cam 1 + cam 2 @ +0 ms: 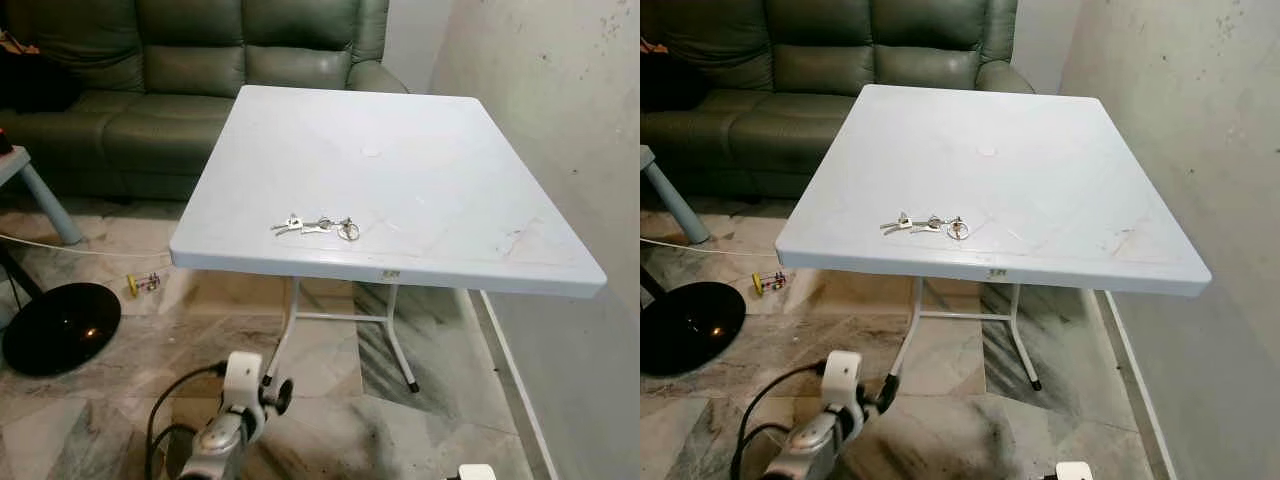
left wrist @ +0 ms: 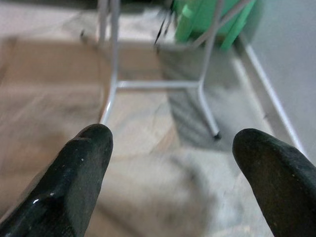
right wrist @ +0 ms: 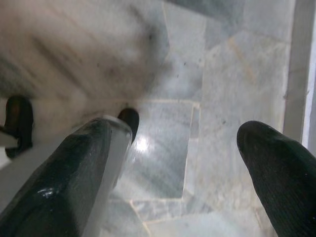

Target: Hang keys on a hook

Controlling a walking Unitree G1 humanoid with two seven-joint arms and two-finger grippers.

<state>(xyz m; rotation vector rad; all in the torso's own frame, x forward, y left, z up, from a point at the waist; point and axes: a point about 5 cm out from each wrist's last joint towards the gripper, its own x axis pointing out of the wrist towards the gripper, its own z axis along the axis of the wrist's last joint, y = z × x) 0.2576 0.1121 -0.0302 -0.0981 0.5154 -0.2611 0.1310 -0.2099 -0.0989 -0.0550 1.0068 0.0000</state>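
No legible text (table sticker unreadable)

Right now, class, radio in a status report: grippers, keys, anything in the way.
Left gripper low over the floor, jaws open. Right gripper likewise, jaws open. Keys flat on the white table, near its front edge, untouched. Nothing around them.

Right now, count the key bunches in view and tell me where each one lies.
1. The bunch of keys lies flat on the white table, close to its near edge and left of the middle. Both grippers are below the tabletop, open.
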